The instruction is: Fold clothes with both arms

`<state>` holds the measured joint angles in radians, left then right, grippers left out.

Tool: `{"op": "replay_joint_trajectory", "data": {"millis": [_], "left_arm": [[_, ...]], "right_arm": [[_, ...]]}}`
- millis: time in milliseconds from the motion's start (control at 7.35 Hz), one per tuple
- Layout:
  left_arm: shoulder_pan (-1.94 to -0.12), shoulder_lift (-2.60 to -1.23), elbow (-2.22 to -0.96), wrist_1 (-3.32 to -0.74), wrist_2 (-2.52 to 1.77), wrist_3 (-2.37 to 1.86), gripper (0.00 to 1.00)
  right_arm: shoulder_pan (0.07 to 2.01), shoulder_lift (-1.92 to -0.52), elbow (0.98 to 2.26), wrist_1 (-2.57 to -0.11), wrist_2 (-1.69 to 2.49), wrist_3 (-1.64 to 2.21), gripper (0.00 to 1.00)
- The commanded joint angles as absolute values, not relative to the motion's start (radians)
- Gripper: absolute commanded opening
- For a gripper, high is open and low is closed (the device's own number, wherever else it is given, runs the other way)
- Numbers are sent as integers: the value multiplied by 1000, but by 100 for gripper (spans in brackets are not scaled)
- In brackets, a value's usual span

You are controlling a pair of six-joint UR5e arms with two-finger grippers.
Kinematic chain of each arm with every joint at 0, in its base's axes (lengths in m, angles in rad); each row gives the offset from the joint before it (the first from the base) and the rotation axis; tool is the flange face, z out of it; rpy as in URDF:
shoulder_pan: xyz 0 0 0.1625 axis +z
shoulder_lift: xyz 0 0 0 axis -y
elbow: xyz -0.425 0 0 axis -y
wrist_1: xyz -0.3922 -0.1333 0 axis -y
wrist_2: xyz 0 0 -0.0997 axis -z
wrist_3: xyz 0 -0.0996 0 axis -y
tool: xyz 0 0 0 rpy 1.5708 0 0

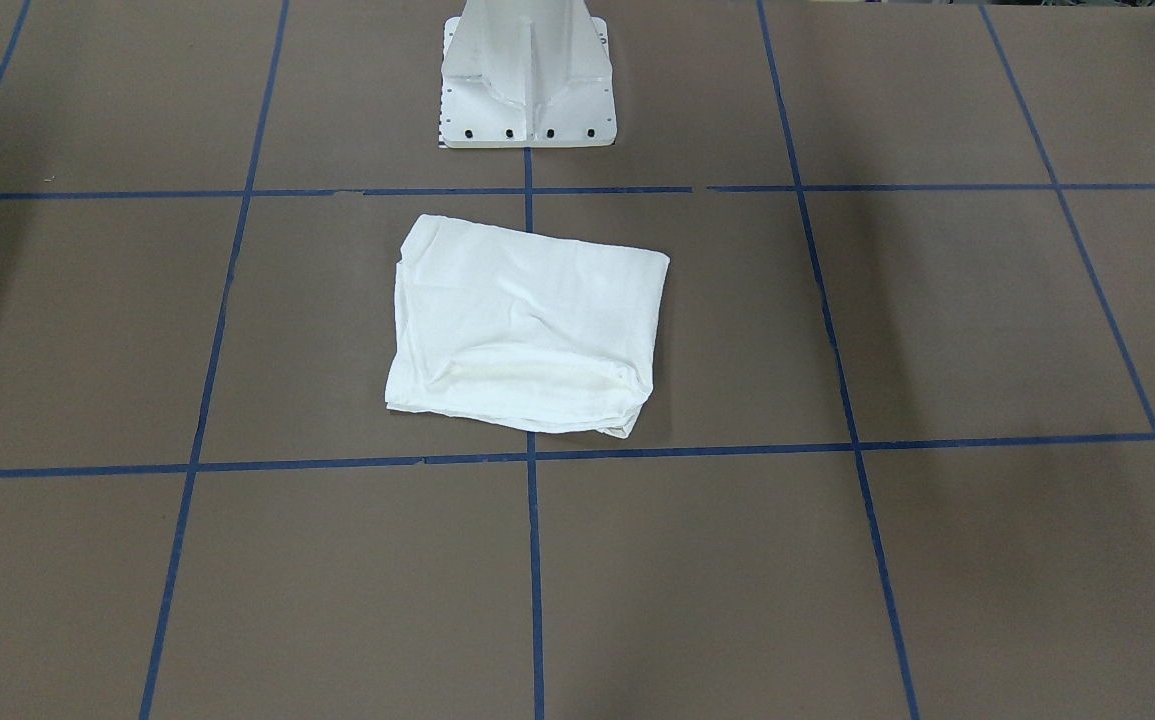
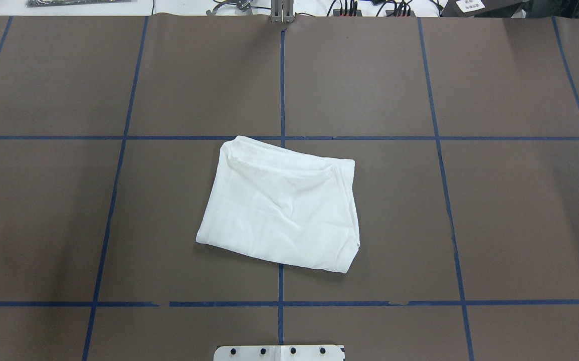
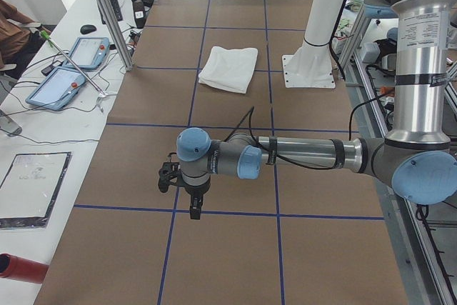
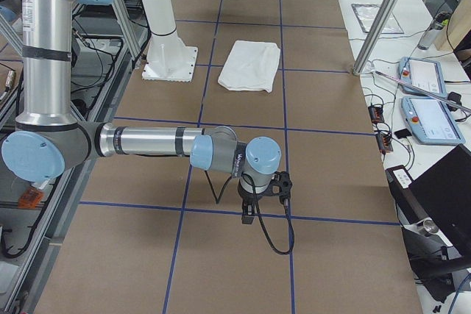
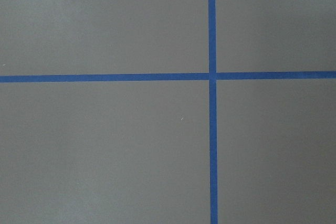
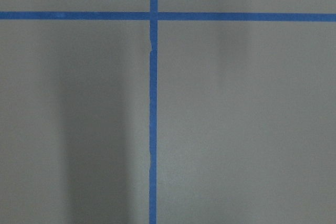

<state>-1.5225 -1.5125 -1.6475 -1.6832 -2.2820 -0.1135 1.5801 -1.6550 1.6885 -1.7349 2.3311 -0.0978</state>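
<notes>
Since the shirt point(image 2: 281, 205) lies folded into a compact, slightly skewed rectangle at the middle of the counter point(image 2: 520, 225), just in front of the white pedestal base point(image 1: 527, 80), the folding is judged nearly finished. Both arms are parked well apart from it, over bare counter. Whether the left fingers point(image 3: 194, 211) and right fingers point(image 4: 249, 216) are apart or together cannot be told. Any last tidying is best done by pressing the puffy edge farthest from the robot flat, without dragging the layers.
</notes>
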Motion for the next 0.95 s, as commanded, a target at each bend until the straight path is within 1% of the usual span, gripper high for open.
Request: {"op": "replay_joint_trajectory", "data": {"millis": [0, 408, 816], "left_arm": [[-1523, -1511, -1658, -1683, -2283, -112, 100], [-1523, -1499, -1674, -1686, -2283, -110, 100], [-1523, -1499, -1671, -1686, -2283, -110, 100]], "right_arm": [[1572, -1629, 1657, -1735, 2330, -97, 100], [1563, -1556, 1580, -1735, 2330, -95, 100], [1557, -1540, 1565, -1735, 2332, -94, 100]]}}
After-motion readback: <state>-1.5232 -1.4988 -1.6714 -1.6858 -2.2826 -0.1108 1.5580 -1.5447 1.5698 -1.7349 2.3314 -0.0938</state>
